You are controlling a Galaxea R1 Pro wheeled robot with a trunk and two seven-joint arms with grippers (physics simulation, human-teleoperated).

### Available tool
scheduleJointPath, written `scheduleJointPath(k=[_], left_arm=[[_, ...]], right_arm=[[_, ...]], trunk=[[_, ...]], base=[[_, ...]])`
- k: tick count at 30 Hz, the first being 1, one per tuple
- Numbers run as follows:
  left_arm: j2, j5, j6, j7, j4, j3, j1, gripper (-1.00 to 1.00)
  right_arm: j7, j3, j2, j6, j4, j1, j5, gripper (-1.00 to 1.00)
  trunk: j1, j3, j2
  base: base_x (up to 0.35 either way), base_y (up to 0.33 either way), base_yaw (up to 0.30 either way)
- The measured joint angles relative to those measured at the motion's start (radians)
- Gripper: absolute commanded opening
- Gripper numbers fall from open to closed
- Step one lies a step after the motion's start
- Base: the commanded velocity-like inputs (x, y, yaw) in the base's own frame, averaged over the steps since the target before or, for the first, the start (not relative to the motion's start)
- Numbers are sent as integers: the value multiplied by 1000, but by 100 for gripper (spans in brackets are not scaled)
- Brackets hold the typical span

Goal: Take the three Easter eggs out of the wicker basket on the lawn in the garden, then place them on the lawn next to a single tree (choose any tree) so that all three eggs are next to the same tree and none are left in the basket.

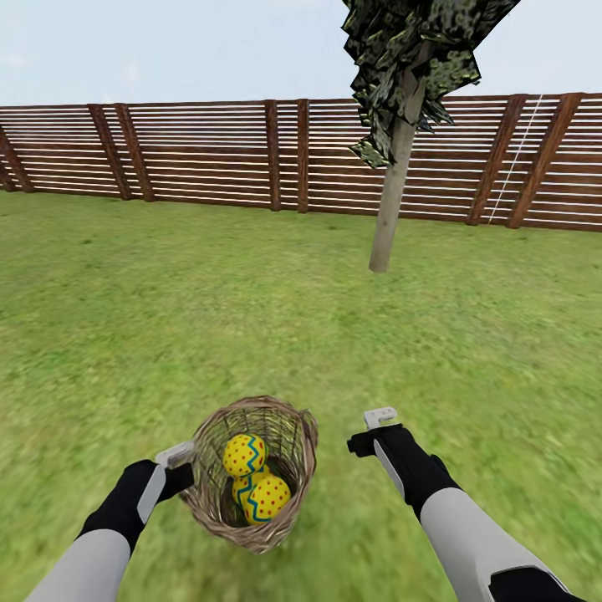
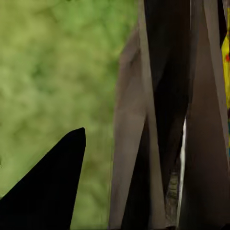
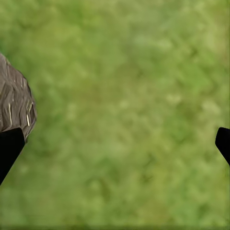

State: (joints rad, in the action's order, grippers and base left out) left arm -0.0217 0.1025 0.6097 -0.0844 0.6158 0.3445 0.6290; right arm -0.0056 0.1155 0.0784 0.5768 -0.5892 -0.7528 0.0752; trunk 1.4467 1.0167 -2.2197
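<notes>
We are reaching both arms forward, left gripper low, right gripper spreading its fingertips wide.

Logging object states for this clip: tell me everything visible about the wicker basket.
The wicker basket is a small, round, bucket-shaped container of open-woven brown-grey wicker, seen from above, held up over the lawn between the two arms. It appears tilted, its mouth leaning toward the robot. Inside lie the Easter eggs, yellow with red dots and a blue zigzag band; two show clearly, with part of another between them. The left gripper is at its rim; whether it grips is unclear. The right wrist view catches part of its wall.
</notes>
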Motion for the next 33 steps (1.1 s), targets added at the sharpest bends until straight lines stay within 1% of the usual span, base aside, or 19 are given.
scheduleJointPath(k=[4, 5, 13, 16, 20, 23, 25, 28, 33], left_arm=[[-1, -4, -1, 1, 2, 0, 0, -100], [-1, 1, -1, 4, -1, -1, 0, -100], [1, -9, 0, 3, -7, -4, 0, -100], [1, -3, 0, 4, -7, -5, 0, -100], [1, -19, 1, 2, -8, -5, -1, -100], [1, -16, 1, 3, -8, -5, 0, -100], [2, -23, 1, 3, -9, -5, 0, -100], [2, -16, 0, 4, -10, -5, 0, -100], [2, -17, 0, 4, -9, -6, 0, -100]], right_arm=[[0, 0, 0, 0, 1, 0, 0, 100], [0, 0, 0, 0, 1, 0, 0, 100], [0, 0, 0, 0, 0, 0, 0, 100], [0, 0, 0, 0, 0, 0, 0, 100], [0, 0, 0, 0, 0, 0, 1, 100], [0, 1, 1, 0, 0, 0, 0, 100], [-1, 0, 0, -1, 0, 0, 0, 100], [-1, 0, 0, -1, -1, 0, 0, 100], [-1, -2, 0, -1, 0, 0, 0, 100]], trunk=[[0, 0, 0], [-4, -3, 7], [-34, -28, 63], [-46, -37, 84], [-61, -50, 112], [-73, -59, 133], [-80, -66, 147], [-92, -77, 168], [-111, -96, 203]], base=[[0, 0, 0], [0, 0, 0], [0, 0, 0], [0, 0, 0], [0, 0, 0], [0, 0, -26], [0, 0, -214], [0, 0, -264], [0, 0, -275]])
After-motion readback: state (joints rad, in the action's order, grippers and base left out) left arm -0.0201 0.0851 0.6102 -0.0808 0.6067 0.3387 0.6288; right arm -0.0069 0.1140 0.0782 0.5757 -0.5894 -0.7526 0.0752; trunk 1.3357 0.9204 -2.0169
